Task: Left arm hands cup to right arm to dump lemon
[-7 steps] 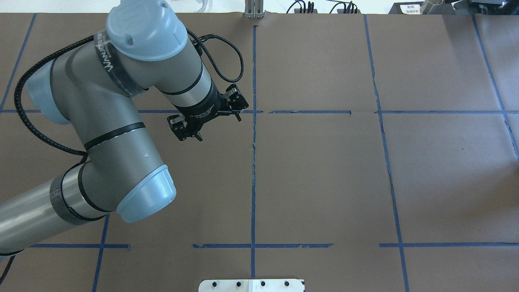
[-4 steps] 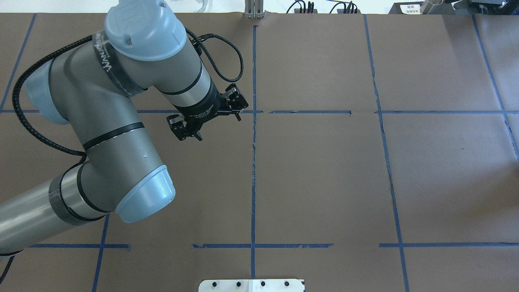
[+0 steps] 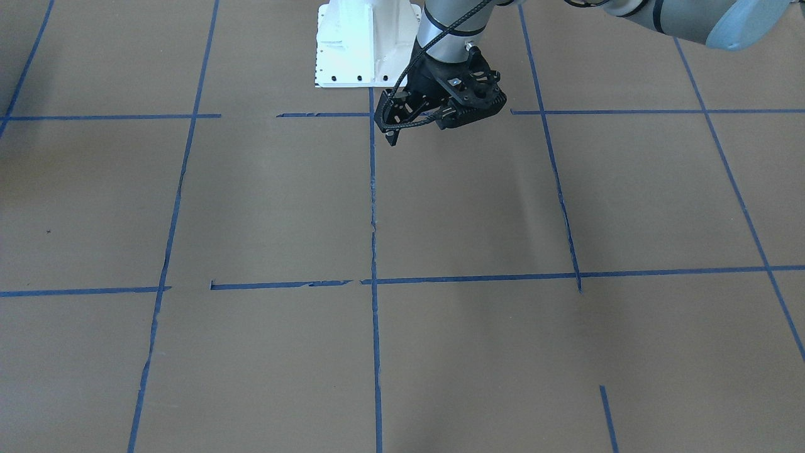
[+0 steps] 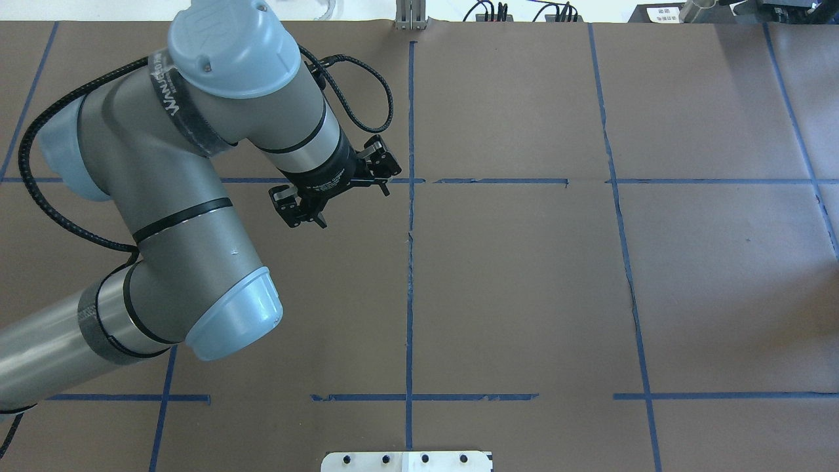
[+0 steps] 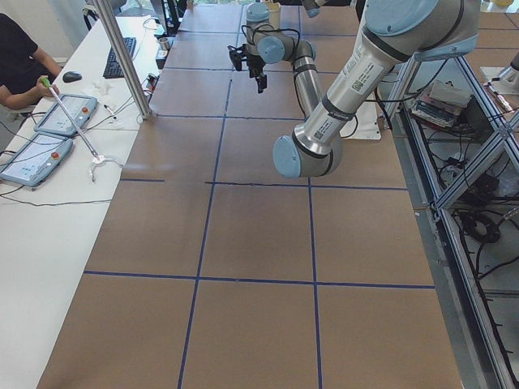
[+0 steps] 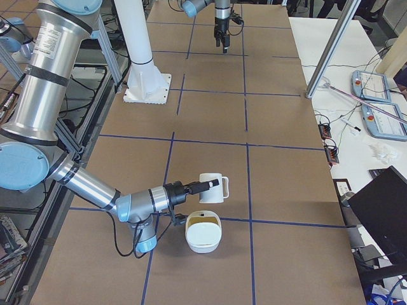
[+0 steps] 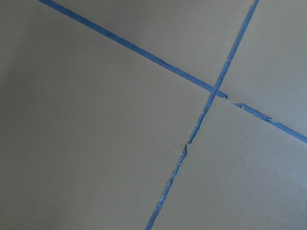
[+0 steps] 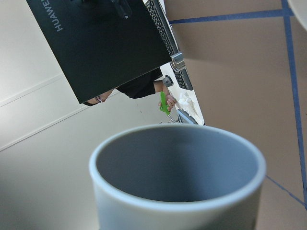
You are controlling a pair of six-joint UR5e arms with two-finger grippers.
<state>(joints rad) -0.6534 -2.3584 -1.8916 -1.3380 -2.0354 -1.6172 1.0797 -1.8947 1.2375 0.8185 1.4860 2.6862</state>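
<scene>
I have the left arm (image 4: 177,216) reaching out over the brown worktop (image 4: 524,295). The left fingers (image 4: 293,204) are spread wide with nothing between them and hang above a crossing of the blue tape lines (image 7: 211,96). That wrist camera shows me only paper and tape.

The cup (image 6: 210,194) is at the other end of the worktop, at the tip of the right arm (image 6: 89,185). That arm is held well above the worktop and stretches out nearly level. The cup is a white mug with a single handle on the side away from the arm. The right fingers (image 6: 205,186) show as a thin dark bar across its upper part. I only see them from the side camera, so I cannot tell exactly how they grip the cup. The cup is held up clear of the worktop.

From the right wrist camera the cup's mouth fills the lower frame, with a thick pale rim and a smooth grey inside. A white bowl (image 6: 202,241) with a pale yellow inside sits just beside the cup.
</scene>
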